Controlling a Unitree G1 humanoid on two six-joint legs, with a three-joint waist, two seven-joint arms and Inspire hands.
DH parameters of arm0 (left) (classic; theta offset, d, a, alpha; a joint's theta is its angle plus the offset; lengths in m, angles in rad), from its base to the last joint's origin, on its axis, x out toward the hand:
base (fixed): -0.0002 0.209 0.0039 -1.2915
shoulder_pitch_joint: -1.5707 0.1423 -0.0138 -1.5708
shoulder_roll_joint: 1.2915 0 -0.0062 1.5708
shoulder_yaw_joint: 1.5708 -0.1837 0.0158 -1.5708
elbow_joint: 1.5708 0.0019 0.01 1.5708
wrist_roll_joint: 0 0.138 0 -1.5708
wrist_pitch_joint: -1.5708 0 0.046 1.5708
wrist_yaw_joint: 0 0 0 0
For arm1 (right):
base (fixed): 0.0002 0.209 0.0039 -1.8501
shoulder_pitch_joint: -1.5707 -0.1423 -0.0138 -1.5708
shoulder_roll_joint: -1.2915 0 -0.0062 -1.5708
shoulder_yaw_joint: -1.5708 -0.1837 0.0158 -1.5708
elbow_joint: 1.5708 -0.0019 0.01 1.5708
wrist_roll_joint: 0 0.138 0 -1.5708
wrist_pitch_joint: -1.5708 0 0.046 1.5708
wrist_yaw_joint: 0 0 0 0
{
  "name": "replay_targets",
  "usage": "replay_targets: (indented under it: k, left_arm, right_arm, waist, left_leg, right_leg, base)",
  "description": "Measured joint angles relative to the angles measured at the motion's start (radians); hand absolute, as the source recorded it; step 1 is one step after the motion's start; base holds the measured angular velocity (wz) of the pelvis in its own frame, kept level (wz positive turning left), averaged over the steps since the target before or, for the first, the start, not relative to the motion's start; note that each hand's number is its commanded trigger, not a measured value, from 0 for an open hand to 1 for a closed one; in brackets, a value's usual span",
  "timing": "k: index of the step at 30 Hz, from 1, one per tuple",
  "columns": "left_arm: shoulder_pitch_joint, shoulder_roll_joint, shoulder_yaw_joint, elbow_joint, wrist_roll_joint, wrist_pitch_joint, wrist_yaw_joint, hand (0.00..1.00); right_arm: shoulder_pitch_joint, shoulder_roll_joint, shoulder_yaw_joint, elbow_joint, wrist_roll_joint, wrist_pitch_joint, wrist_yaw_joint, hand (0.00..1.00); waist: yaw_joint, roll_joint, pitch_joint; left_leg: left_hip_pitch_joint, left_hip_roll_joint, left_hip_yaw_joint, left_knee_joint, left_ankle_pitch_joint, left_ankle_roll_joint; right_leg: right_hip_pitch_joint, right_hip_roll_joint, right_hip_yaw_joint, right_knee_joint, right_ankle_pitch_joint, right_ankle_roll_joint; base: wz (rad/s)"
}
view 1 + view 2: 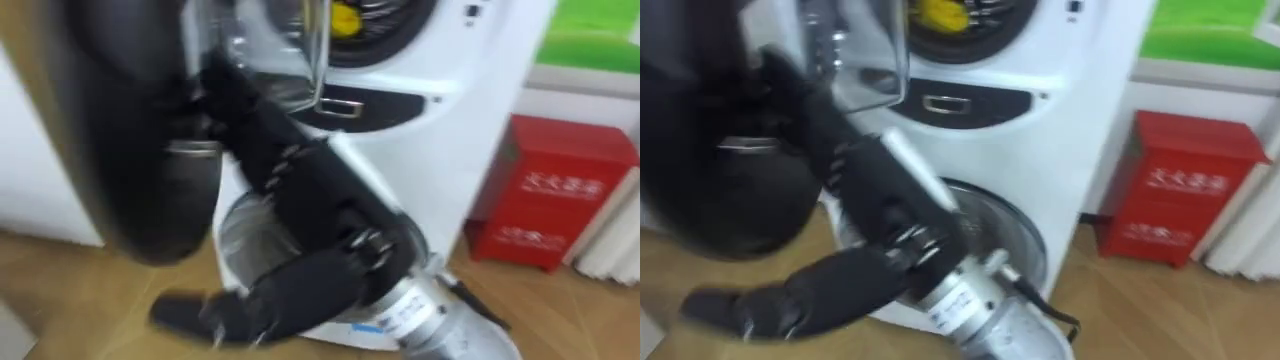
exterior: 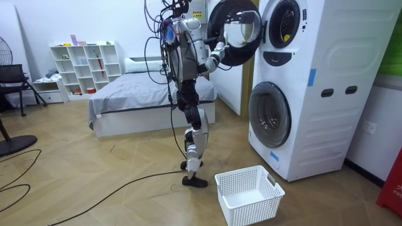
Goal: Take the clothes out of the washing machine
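Where the arm comes in from the lower right, the right hand [image 1: 325, 235] sits closest to the camera, below and left of the upper drum opening [image 1: 395, 25]. Its fingers [image 1: 255, 130] lie fairly straight and point up and left toward the open door, with the thumb spread out to the side. They hold nothing, and it is too blurred to tell whether the tips touch the door. Just left of the opening hangs the round door [image 1: 130, 150], open, dark, with a clear bowl in its middle. Inside the opening, at its lower edge, shows a yellow garment [image 1: 345, 18], not yet in hand.

That cloth should be light and wholly limp. It is likely to sag and drag against the drum lip, and it may cling if damp, though wetness cannot be read here. It offers no fixed grip point, so I would pinch a bunched fold near its middle, where it bulges nearest the opening, rather than a thin hem that could slip.

- **Garments:** one yellow garment visible; more may lie deeper in the drum, unseen.
- **Doors:** one door open.
- **Machines:** two, stacked. The upper washing machine [image 2: 320, 37] holds the opening, and the lower washing machine [image 2: 270, 113] stands straight beneath it, its door shut.
- **Basket:** one white basket [image 2: 248, 191] on the floor, below and in front of the opening.
- **Box:** one red box [image 1: 555, 190] farther off, down to the opening's right.
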Motion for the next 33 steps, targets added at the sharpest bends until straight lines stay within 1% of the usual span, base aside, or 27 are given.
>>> replay_targets:
  k: [2, 3, 5, 6, 7, 9, 15, 18, 26, 28, 29, 31, 32, 33]
  left_arm:
    - [0.000, 0.000, 0.014, 0.001, 0.000, -0.006, -0.001, 0.00]
    - [0.000, 0.000, 0.016, 0.001, 0.000, -0.009, -0.001, 0.00]
    - [0.000, 0.000, 0.016, 0.001, 0.000, -0.012, 0.000, 0.00]
    - [-0.001, 0.000, 0.025, 0.001, 0.000, -0.017, 0.001, 0.00]
    - [-0.002, 0.001, 0.032, 0.001, 0.000, -0.019, 0.002, 0.00]
    - [-0.003, 0.003, 0.045, 0.001, 0.000, -0.025, 0.003, 0.00]
    - [-0.004, 0.002, 0.047, 0.001, -0.001, -0.027, 0.004, 0.00]
    - [-0.004, 0.002, 0.048, 0.001, -0.002, -0.027, 0.004, 0.00]
    - [-0.014, 0.002, 0.051, 0.001, 0.000, -0.028, 0.004, 0.00]
    - [-0.017, 0.001, 0.053, 0.001, -0.001, -0.028, 0.004, 0.00]
    - [-0.017, 0.001, 0.053, 0.001, -0.001, -0.028, 0.004, 0.00]
    - [-0.018, 0.001, 0.053, 0.001, 0.000, -0.028, 0.004, 0.00]
    - [-0.018, 0.000, 0.057, 0.001, 0.000, -0.028, 0.004, 0.00]
    - [-0.016, -0.005, 0.077, 0.001, 0.000, -0.028, 0.004, 0.00]
  right_arm:
    - [-0.007, -0.008, 0.029, 0.002, -0.001, 0.017, 0.032, 0.00]
    - [-0.008, -0.009, 0.032, 0.002, -0.001, 0.022, 0.050, 0.00]
    - [-0.010, -0.013, 0.032, 0.002, -0.001, 0.023, 0.060, 0.00]
    - [-0.014, -0.013, 0.032, 0.002, -0.001, 0.023, 0.067, 0.00]
    - [-0.019, -0.013, 0.032, 0.002, -0.002, 0.023, 0.070, 0.00]
    - [-0.035, -0.014, 0.032, 0.002, -0.002, 0.023, 0.082, 0.00]
    - [-0.037, -0.014, 0.037, 0.002, -0.002, 0.024, 0.109, 0.00]
    - [-0.045, -0.017, 0.037, 0.002, -0.003, 0.035, 0.113, 0.00]
    - [-0.045, -0.034, 0.036, 0.003, -0.019, 0.036, 0.120, 0.00]
    - [-0.045, -0.044, 0.035, 0.006, -0.041, 0.038, 0.118, 0.00]
    - [-0.045, -0.058, 0.035, 0.006, -0.065, 0.042, 0.118, 0.00]
    - [-0.041, -0.086, 0.030, 0.006, -0.118, 0.044, 0.120, 0.00]
    - [-0.028, -0.110, 0.016, 0.006, -0.175, 0.045, 0.121, 0.00]
    - [-0.005, -0.125, -0.003, 0.006, -0.243, 0.047, 0.117, 0.00]
  waist:
    - [0.024, -0.003, 0.0024]
    - [0.027, -0.005, 0.0038]
    - [0.027, -0.006, 0.0039]
    - [0.027, -0.010, 0.0056]
    - [0.028, -0.013, 0.0073]
    - [0.028, -0.025, 0.0139]
    - [0.030, -0.025, 0.0151]
    - [0.030, -0.024, 0.0161]
    - [0.029, -0.020, 0.0174]
    - [0.026, -0.018, 0.0178]
    - [0.025, -0.016, 0.0180]
    - [0.018, -0.015, 0.0182]
    - [0.008, -0.014, 0.0182]
    - [0.002, -0.014, 0.0175]
  left_leg:
    - [-0.001, -0.003, -0.001, 0.000, 0.000, 0.000]
    - [-0.001, -0.007, -0.005, -0.002, 0.000, 0.000]
    - [0.001, -0.016, -0.019, -0.005, 0.000, 0.001]
    - [0.001, -0.019, -0.019, -0.007, 0.000, 0.002]
    - [0.001, -0.020, -0.019, -0.007, 0.000, 0.003]
    - [0.001, -0.024, -0.019, -0.007, 0.000, 0.004]
    - [0.003, -0.034, -0.017, -0.006, -0.006, 0.014]
    - [0.001, -0.036, -0.016, -0.007, -0.008, 0.016]
    - [0.005, -0.036, -0.013, -0.009, -0.008, 0.016]
    - [0.012, -0.034, 0.005, -0.013, -0.008, 0.016]
    - [0.018, -0.033, 0.016, -0.017, -0.008, 0.016]
    - [0.018, -0.033, 0.017, -0.017, -0.010, 0.020]
    - [0.018, -0.034, 0.017, -0.018, -0.011, 0.020]
    - [0.019, -0.035, 0.018, -0.021, -0.011, 0.020]
  right_leg:
    - [0.007, -0.003, -0.009, -0.001, 0.000, 0.001]
    - [0.011, -0.007, -0.016, -0.002, -0.002, 0.004]
    - [0.016, -0.013, -0.026, -0.001, -0.007, 0.013]
    - [0.019, -0.016, -0.026, -0.001, -0.009, 0.016]
    - [0.020, -0.017, -0.026, -0.001, -0.010, 0.017]
    - [0.022, -0.021, -0.026, -0.001, -0.012, 0.021]
    - [0.028, -0.030, -0.031, -0.003, -0.019, 0.034]
    - [0.028, -0.032, -0.031, -0.005, -0.020, 0.036]
    - [0.028, -0.032, -0.022, -0.003, -0.020, 0.037]
    - [0.028, -0.032, -0.014, -0.003, -0.020, 0.036]
    - [0.030, -0.032, -0.008, -0.003, -0.020, 0.037]
    - [0.031, -0.032, -0.005, -0.003, -0.020, 0.037]
    - [0.031, -0.032, -0.003, -0.002, -0.020, 0.038]
    - [0.031, -0.033, -0.001, -0.002, -0.019, 0.039]
  base:
    - [0.09]
    - [0.19]
    - [0.23]
    - [0.13]
    - [0.04]
    - [0.00]
    - [0.05]
    - [0.00]
    - [-0.02]
    - [-0.12]
    - [-0.15]
    - [-0.06]
    - [0.00]
    - [0.00]
